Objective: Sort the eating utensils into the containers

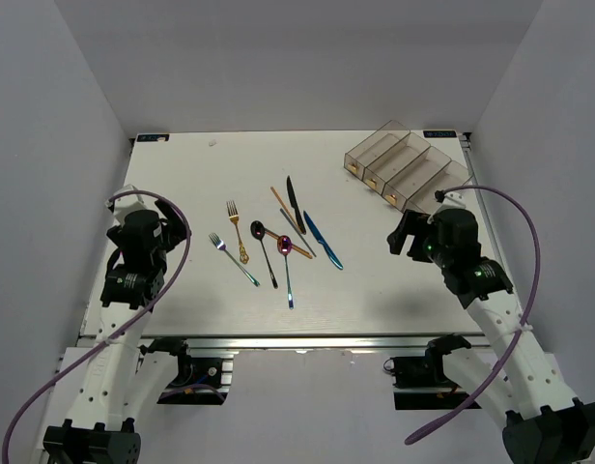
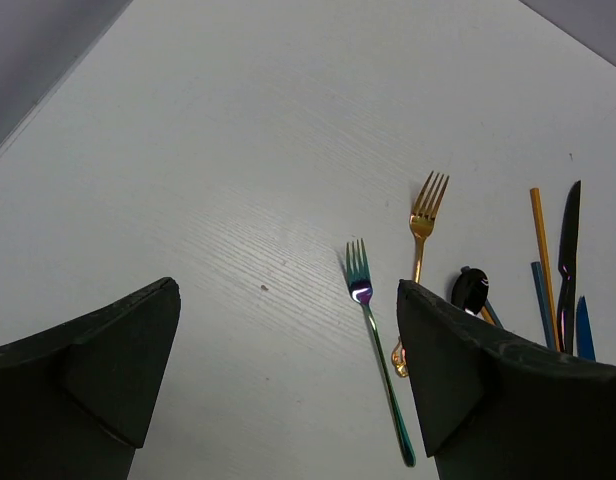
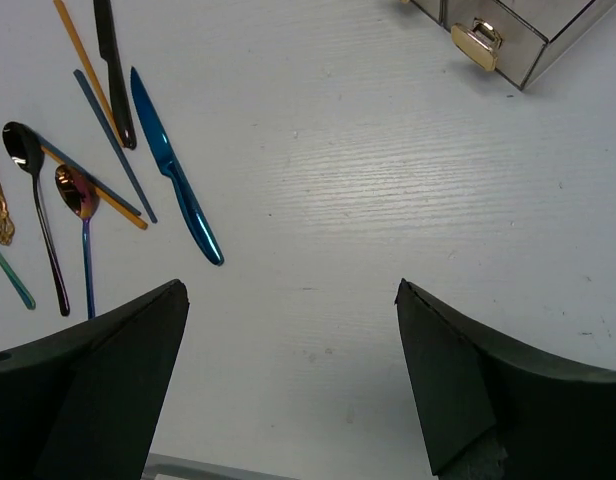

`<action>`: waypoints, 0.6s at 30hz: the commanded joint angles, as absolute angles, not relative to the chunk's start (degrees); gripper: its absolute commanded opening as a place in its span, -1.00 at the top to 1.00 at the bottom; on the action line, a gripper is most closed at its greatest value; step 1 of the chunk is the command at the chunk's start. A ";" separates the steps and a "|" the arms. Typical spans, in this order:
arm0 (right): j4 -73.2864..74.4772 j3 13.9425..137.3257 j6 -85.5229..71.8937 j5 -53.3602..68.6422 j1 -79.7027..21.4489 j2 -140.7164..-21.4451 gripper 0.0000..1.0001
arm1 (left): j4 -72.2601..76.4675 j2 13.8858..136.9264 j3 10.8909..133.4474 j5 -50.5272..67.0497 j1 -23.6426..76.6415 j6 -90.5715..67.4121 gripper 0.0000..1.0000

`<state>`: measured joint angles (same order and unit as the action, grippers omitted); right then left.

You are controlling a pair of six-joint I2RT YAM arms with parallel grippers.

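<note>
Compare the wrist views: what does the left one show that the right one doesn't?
Left wrist only: the tines of the gold fork and teal fork; the right wrist view catches just their handle ends. Right wrist only: the bins and the purple spoon. Both: black knife, blue knife, gold chopstick, black spoon.

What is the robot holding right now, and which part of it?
Nothing. Both jaws stand open and empty; all the cutlery lies on the table.
</note>
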<state>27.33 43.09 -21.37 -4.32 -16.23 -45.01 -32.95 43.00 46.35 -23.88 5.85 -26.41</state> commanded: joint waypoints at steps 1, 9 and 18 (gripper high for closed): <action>27.16 46.58 -20.30 -4.83 -16.17 -46.05 -0.78 | -32.78 43.42 46.76 -22.41 5.98 -26.72 -0.96; 21.63 44.74 -21.00 2.10 -16.08 -43.59 -0.79 | -32.26 44.29 46.49 -20.30 5.98 -26.46 -0.96; 22.85 52.02 -20.74 1.68 -20.28 -55.35 -0.79 | -32.34 44.56 46.58 -20.30 5.98 -26.46 -0.96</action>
